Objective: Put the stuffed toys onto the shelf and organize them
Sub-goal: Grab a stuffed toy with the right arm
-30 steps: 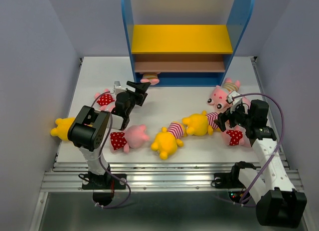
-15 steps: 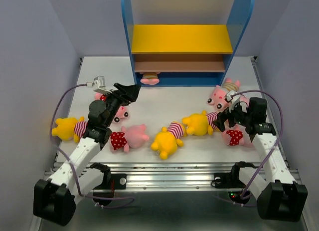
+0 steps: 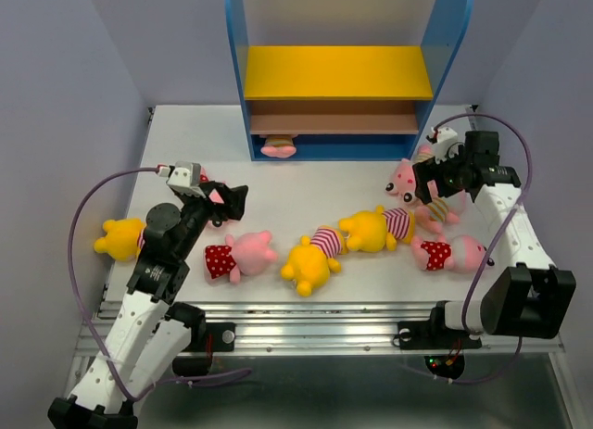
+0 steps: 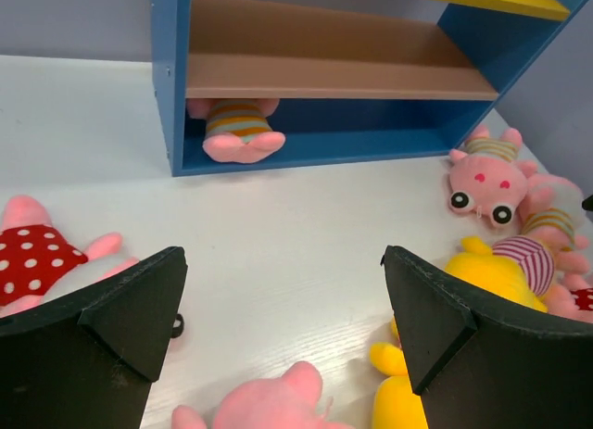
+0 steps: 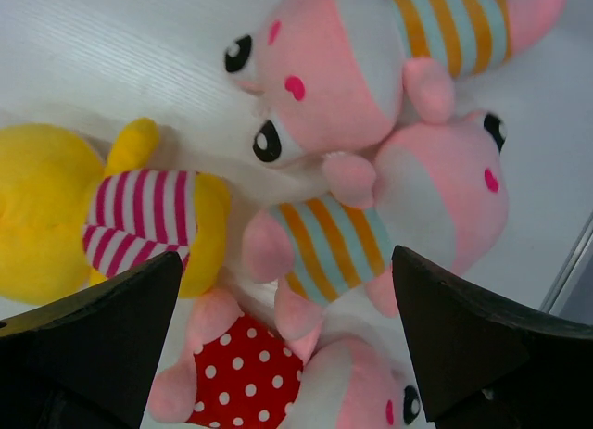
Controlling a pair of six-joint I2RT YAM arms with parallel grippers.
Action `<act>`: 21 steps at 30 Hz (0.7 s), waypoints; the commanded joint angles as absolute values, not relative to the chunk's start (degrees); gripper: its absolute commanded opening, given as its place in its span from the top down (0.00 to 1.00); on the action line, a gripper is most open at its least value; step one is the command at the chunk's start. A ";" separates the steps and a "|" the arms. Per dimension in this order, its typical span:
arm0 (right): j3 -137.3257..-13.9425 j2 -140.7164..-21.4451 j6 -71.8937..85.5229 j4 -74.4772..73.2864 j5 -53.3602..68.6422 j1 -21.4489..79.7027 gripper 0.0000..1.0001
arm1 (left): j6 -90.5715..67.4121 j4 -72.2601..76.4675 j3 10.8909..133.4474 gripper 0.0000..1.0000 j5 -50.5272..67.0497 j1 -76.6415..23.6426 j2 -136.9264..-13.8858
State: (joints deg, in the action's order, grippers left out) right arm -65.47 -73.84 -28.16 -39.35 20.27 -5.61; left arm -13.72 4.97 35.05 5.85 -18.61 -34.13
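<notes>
The shelf (image 3: 338, 72) stands at the back, with one striped pig (image 3: 279, 148) lying in its blue bottom tier (image 4: 236, 132). The other stuffed toys lie on the white table: a yellow bear (image 3: 119, 239) at far left, two red-dotted pigs (image 3: 239, 258), two yellow bears (image 3: 310, 262) (image 3: 371, 230), striped pigs (image 3: 405, 177) and a red-dotted pig (image 3: 449, 253) at right. My left gripper (image 3: 235, 201) (image 4: 283, 290) hangs open and empty over a red-dotted pig (image 4: 32, 262). My right gripper (image 3: 428, 183) (image 5: 283, 290) is open above a striped pig (image 5: 334, 239).
Grey walls close in both sides of the table (image 3: 306, 193). The shelf's tall blue side panels (image 4: 167, 77) flank its tiers. Purple cables loop from both wrists. A metal rail (image 3: 315, 332) runs along the near edge.
My left gripper has drawn back from the shelf front toward the near left. My right gripper has moved away from the front, toward the back right, over the striped pigs. Both stayed open.
</notes>
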 commanded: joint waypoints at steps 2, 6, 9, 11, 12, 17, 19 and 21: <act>-64.95 -75.94 -10.76 -38.51 4.41 -7.29 0.00 | -6.95 3.69 35.51 0.01 4.65 -18.37 -29.36; -65.04 -78.13 -5.12 -37.35 4.48 -12.20 0.01 | -6.77 4.49 35.33 0.01 5.62 -18.28 -29.18; -64.95 -80.06 -1.86 -35.78 5.10 -14.58 0.03 | -6.77 3.69 35.86 0.01 5.97 -18.28 -29.44; -64.52 -81.03 -0.53 -33.42 5.62 -16.77 0.05 | -6.85 3.69 35.95 0.01 6.06 -18.28 -29.44; -64.34 -81.30 1.30 -32.18 5.62 -17.57 0.06 | -6.86 3.69 35.95 0.01 6.06 -18.28 -29.36; -63.46 -83.93 4.30 -23.93 7.99 -20.92 0.16 | -7.03 3.78 35.68 0.01 5.63 -18.28 -28.83; -63.46 -86.47 4.66 -21.89 8.96 -20.92 0.24 | -7.03 4.04 35.60 0.01 5.54 -18.28 -28.92; -63.98 -89.71 5.44 -19.96 10.37 -20.92 0.38 | -7.03 3.87 35.68 0.01 5.36 -18.28 -29.44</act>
